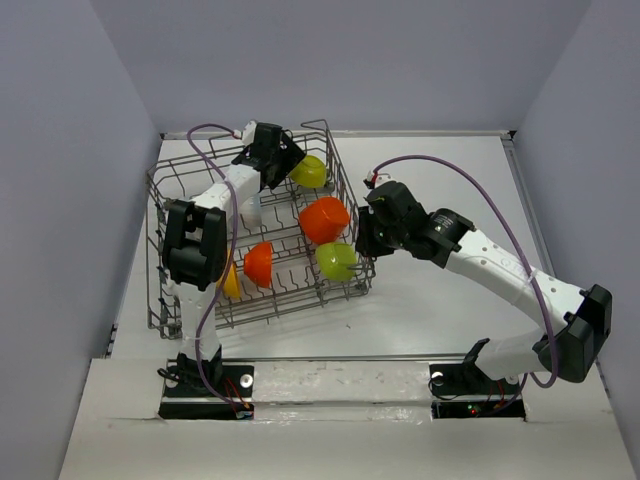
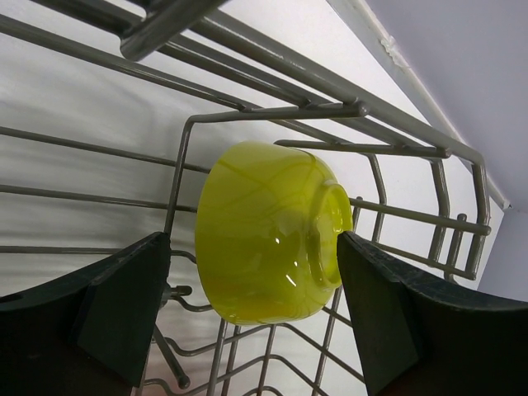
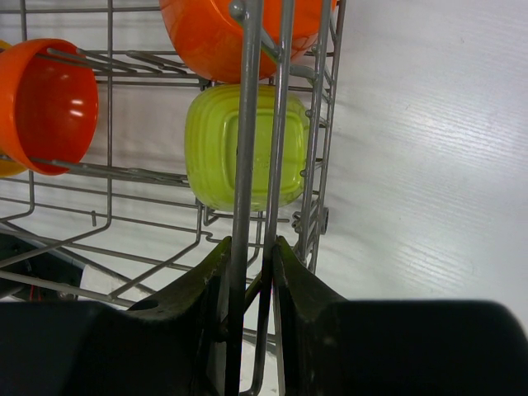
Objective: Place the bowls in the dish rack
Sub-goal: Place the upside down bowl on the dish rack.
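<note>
Claws differ: left claw gapes wide astride lime bowl, right claw pinches dish rack side wires.

A robot lab test cell: bare grey partition walls box in a white table with two bolted arms

Two lime bowls, two orange-red bowls, one yellow bowl, one rack
</note>
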Controlling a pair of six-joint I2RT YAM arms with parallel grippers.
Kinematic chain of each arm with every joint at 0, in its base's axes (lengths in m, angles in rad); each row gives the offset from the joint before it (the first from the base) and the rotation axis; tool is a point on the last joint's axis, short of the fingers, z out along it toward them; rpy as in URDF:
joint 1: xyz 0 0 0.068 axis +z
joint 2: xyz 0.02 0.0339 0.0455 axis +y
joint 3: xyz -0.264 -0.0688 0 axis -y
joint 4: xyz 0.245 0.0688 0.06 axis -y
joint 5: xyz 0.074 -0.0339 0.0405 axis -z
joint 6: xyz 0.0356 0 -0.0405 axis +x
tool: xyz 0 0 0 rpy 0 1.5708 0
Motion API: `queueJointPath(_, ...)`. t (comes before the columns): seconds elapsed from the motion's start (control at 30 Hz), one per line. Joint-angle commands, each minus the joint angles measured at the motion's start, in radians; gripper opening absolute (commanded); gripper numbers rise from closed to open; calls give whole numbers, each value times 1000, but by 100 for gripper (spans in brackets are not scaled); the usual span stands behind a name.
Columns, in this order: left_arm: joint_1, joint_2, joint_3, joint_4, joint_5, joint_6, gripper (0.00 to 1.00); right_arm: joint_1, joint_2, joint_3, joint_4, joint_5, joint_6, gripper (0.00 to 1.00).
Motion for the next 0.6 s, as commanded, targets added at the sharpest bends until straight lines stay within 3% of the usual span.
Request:
queueJointPath(0.0, -30, 33, 28, 30, 32, 9, 90, 11, -49, -4, 52, -46, 23, 25)
queueJointPath(0.57, -33, 56, 34, 50, 168, 127, 88, 11, -35, 10, 55, -92, 23, 11)
